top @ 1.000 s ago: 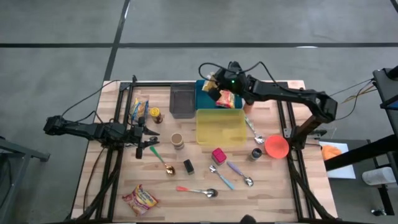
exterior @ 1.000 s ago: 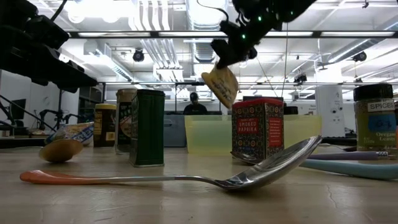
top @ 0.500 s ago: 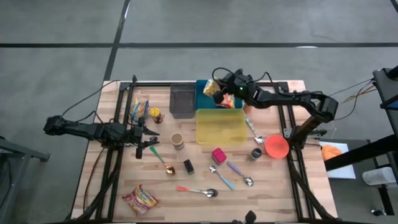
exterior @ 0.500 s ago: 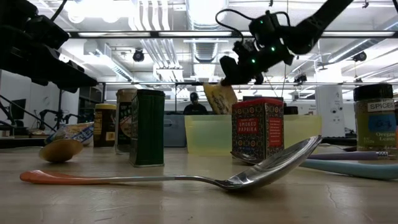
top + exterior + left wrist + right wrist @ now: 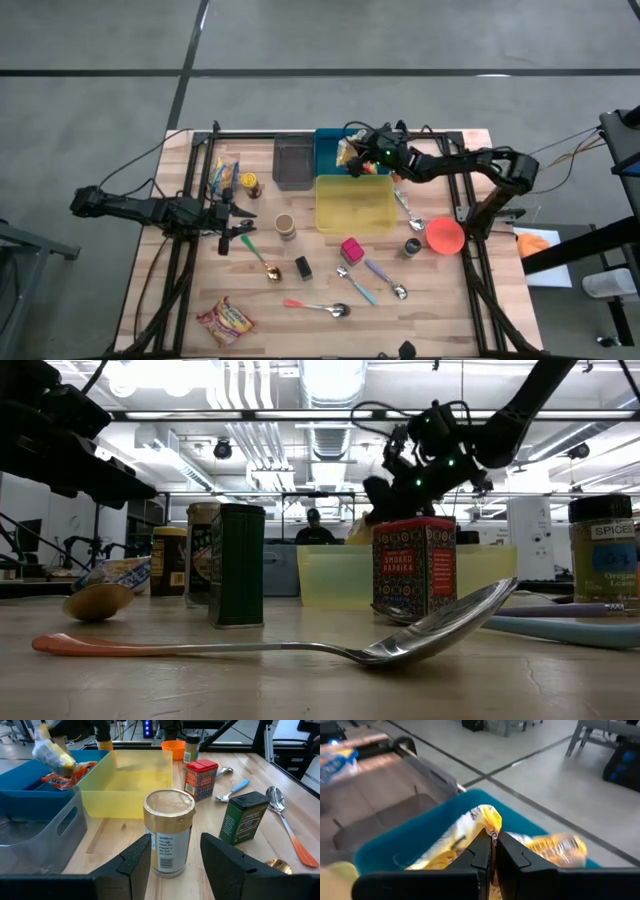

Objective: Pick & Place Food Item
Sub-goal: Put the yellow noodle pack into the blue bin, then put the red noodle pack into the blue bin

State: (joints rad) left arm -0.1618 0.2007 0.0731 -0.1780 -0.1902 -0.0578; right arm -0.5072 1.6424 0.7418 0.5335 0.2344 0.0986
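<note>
Right hand (image 5: 352,160) closed on a yellow packet (image 5: 470,836), held over the blue bin (image 5: 327,146), yellow bin (image 5: 355,205) just beside it, left hand (image 5: 243,221) half open, well apart

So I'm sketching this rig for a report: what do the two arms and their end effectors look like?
Both arms are dark and slim, built of jointed segments, with black cables trailing along them. The right arm shows a small green light near its wrist. Each end effector, left and right, has two flat black fingers.
</note>
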